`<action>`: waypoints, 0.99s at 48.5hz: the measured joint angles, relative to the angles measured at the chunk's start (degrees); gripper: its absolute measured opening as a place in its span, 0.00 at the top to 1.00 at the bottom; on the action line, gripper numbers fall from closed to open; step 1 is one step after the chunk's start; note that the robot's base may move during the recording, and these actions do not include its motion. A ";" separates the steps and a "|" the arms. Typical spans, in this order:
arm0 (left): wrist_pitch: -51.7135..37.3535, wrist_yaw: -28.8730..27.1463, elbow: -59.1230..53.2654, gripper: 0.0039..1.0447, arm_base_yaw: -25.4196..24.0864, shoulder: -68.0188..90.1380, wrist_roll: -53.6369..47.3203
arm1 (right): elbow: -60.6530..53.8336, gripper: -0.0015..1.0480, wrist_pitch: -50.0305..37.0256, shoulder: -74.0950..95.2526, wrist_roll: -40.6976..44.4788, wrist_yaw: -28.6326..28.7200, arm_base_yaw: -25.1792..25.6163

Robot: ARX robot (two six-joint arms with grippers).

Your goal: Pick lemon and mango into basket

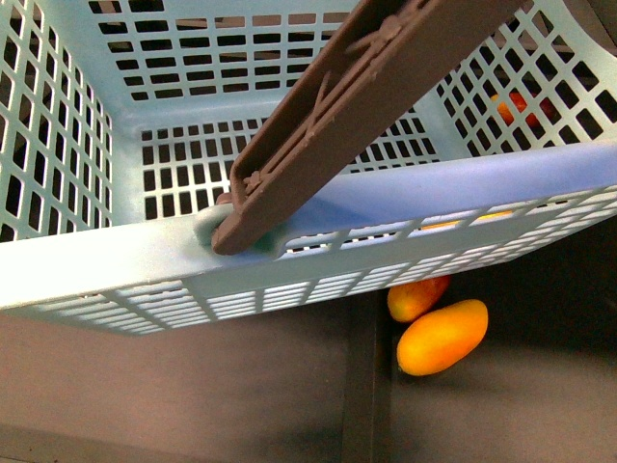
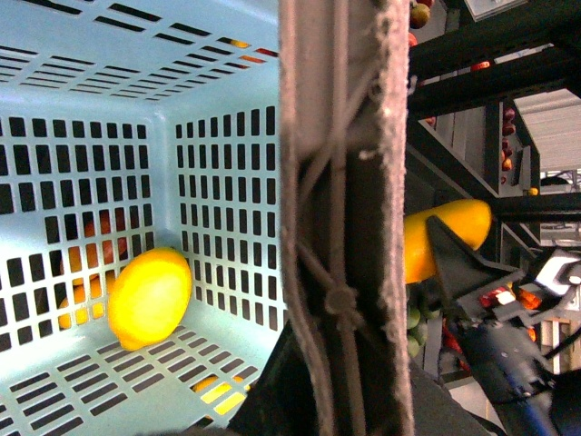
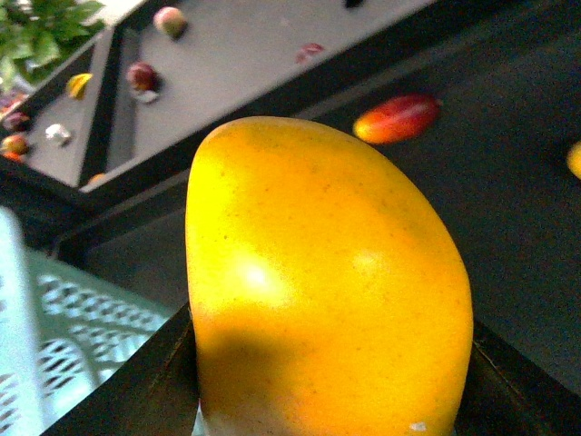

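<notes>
The right gripper [image 3: 334, 391] clamps the mango [image 3: 327, 272] between its jaws. Only the left wrist view shows the lemon [image 2: 150, 295] in the basket [image 2: 218, 182]; whether the left gripper [image 2: 272, 404] grips anything is unclear

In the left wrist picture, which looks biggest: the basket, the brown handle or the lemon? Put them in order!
1. basket: fills most of the view.
2. brown handle: looks big, but it is right by the camera, so its true size is unsure.
3. lemon: smallest, inside the basket.

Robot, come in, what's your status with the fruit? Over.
Left claw has handle right by its camera, grip unclear. Right claw holds mango, outside basket. Lemon already inside. Handle slants across the opening.
</notes>
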State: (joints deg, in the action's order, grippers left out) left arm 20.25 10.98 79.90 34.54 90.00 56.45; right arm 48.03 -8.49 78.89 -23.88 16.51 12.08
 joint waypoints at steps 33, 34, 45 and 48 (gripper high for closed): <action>0.00 0.00 0.00 0.96 0.00 0.00 0.00 | 3.32 0.41 3.34 -6.34 -1.92 -8.13 -26.14; 0.00 0.00 0.00 0.96 0.00 0.00 0.00 | 3.34 0.41 3.34 -6.03 -1.92 -8.50 -26.93; 0.00 0.09 0.00 0.96 0.00 0.00 0.00 | 3.76 0.18 4.52 -4.20 -1.84 -10.80 -29.90; 0.00 -0.07 0.00 0.96 -0.04 0.00 0.00 | 4.42 0.08 5.68 -4.55 -1.36 -10.99 -28.76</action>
State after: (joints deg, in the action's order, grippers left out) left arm 20.25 10.92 79.90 34.50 90.00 56.45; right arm 52.45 -2.81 74.35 -25.23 5.52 -16.69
